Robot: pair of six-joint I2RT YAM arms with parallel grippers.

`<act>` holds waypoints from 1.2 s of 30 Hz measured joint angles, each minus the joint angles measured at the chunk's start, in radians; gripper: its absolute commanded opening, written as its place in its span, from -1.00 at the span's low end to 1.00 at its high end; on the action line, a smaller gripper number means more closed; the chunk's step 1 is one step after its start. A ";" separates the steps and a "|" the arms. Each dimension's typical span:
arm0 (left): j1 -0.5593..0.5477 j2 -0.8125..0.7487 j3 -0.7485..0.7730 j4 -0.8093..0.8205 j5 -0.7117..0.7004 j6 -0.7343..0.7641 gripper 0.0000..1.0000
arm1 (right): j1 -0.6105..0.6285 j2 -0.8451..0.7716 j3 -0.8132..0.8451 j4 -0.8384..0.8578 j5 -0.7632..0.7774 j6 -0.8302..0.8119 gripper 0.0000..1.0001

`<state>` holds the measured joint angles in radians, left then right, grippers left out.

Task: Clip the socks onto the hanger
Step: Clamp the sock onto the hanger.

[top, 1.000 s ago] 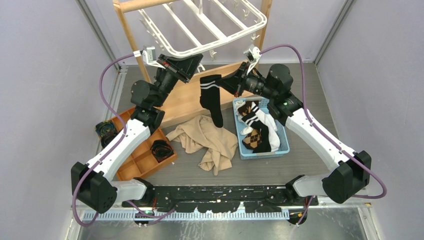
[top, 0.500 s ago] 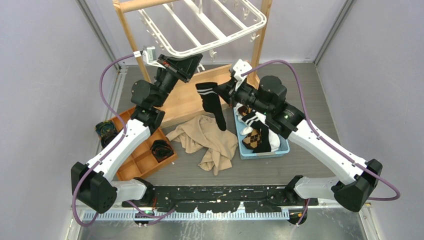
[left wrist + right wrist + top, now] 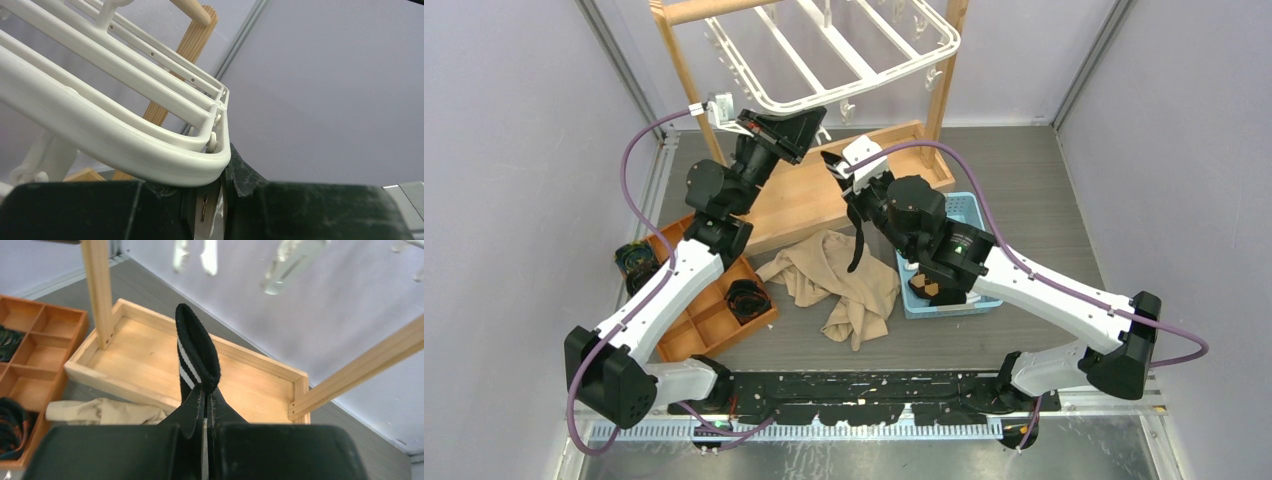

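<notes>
Left gripper [image 3: 796, 128]: jaws closed on a white clip under the near corner of the rim of the hanger [image 3: 125, 137]. The hanger sits tilted at 12 o'clock of the table, on the wooden stand [image 3: 789, 205].

Right gripper [image 3: 205, 392]: jaws pinched tight on the cuff of a black sock [image 3: 197, 350] with white stripes. The foot hangs toward 6 o'clock, in front of the beige cloth [image 3: 844, 290].

Other socks [image 3: 927, 285] lie in the blue basket [image 3: 972, 212], at 4 o'clock of the held sock.
</notes>
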<state>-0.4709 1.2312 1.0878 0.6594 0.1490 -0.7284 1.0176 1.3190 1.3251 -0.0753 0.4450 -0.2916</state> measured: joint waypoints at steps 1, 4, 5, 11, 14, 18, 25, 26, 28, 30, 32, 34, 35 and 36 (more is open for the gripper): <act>0.000 -0.002 0.000 -0.001 -0.002 0.000 -0.90 | 0.002 0.006 0.002 0.009 0.029 0.000 -0.98; 0.000 -0.005 -0.002 -0.005 -0.007 0.000 -0.90 | 0.003 0.017 0.007 0.042 0.085 0.005 -0.98; 0.000 -0.006 -0.003 -0.006 -0.008 0.000 -0.90 | 0.003 0.017 0.008 0.051 0.095 0.010 -0.98; 0.000 -0.009 -0.009 -0.010 -0.012 0.000 -0.91 | 0.008 0.017 0.021 0.108 0.127 0.038 -0.98; 0.000 -0.012 -0.012 -0.015 -0.018 0.000 -0.91 | 0.013 0.017 0.031 0.122 0.127 0.046 -0.98; 0.000 -0.014 -0.013 -0.015 -0.019 0.000 -0.91 | 0.020 0.021 0.041 0.130 0.126 0.057 -0.98; 0.000 -0.014 -0.013 -0.018 -0.019 0.000 -0.91 | 0.029 0.029 0.042 0.131 0.117 0.062 -0.98; 0.000 -0.014 -0.013 -0.019 -0.019 0.000 -0.91 | 0.031 0.030 0.042 0.131 0.112 0.063 -0.98; 0.000 -0.014 -0.013 -0.021 -0.019 0.001 -0.91 | 0.034 0.030 0.042 0.134 0.107 0.066 -0.98; 0.000 -0.014 -0.014 -0.022 -0.019 0.002 -0.91 | 0.037 0.030 0.042 0.138 0.103 0.071 -0.98; 0.000 -0.015 -0.016 -0.022 -0.019 0.003 -0.91 | 0.037 0.030 0.042 0.143 0.095 0.080 -0.98; 0.000 -0.016 -0.018 -0.022 -0.019 0.004 -0.91 | 0.037 0.030 0.042 0.150 0.089 0.088 -0.98; 0.000 -0.016 -0.019 -0.022 -0.020 0.005 -0.91 | 0.037 0.030 0.042 0.151 0.084 0.093 -0.98; 0.000 -0.016 -0.019 -0.023 -0.021 0.005 -0.91 | 0.037 0.030 0.042 0.152 0.082 0.096 -0.98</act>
<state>-0.4709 1.2152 1.0683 0.6369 0.1280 -0.7231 1.0546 1.3487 1.3670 0.0765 0.5266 -0.1955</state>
